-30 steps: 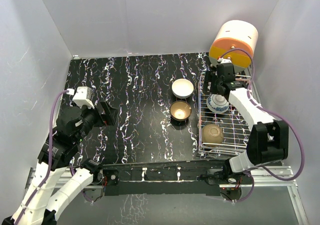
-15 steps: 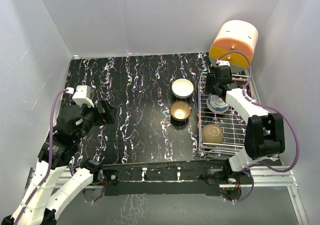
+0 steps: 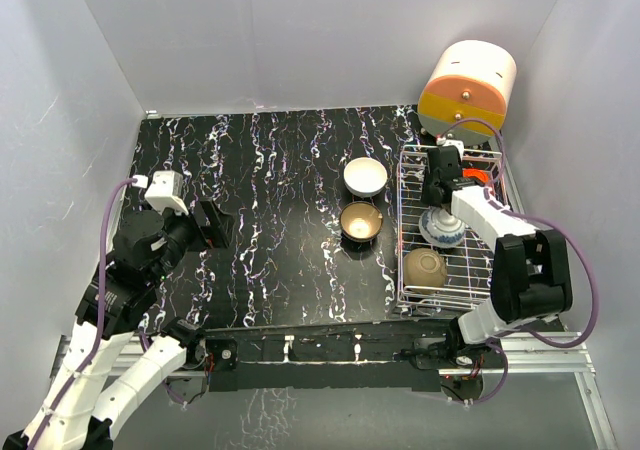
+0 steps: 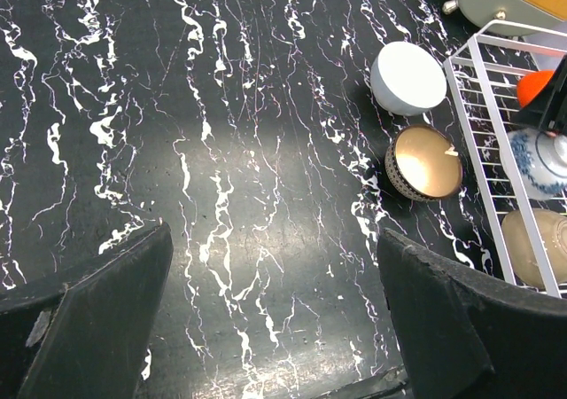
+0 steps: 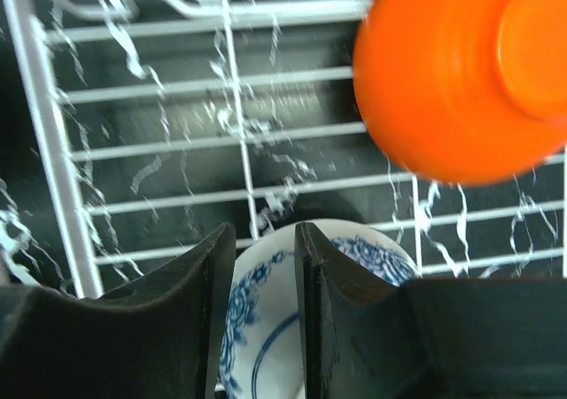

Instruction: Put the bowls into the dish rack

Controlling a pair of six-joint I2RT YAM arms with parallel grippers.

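Observation:
The dish rack stands at the right. In it are a red bowl, a blue-and-white bowl and an upturned tan bowl. On the table left of the rack sit a white bowl and a gold-inside, dark-outside bowl. My right gripper hangs just over the blue-and-white bowl. A narrow gap remains between its jaws, and the bowl's outside shows behind both fingers. The red bowl lies beyond it. My left gripper hovers wide open over bare table at the left.
An orange-and-cream drum-shaped box stands behind the rack in the back right corner. White walls close in the table on three sides. The rack's raised wire side runs beside the two bowls on the table.
My right gripper has come down over the blue-and-white bowl, its jaws narrowing. That bowl has shifted slightly nearer. The left arm has not moved.

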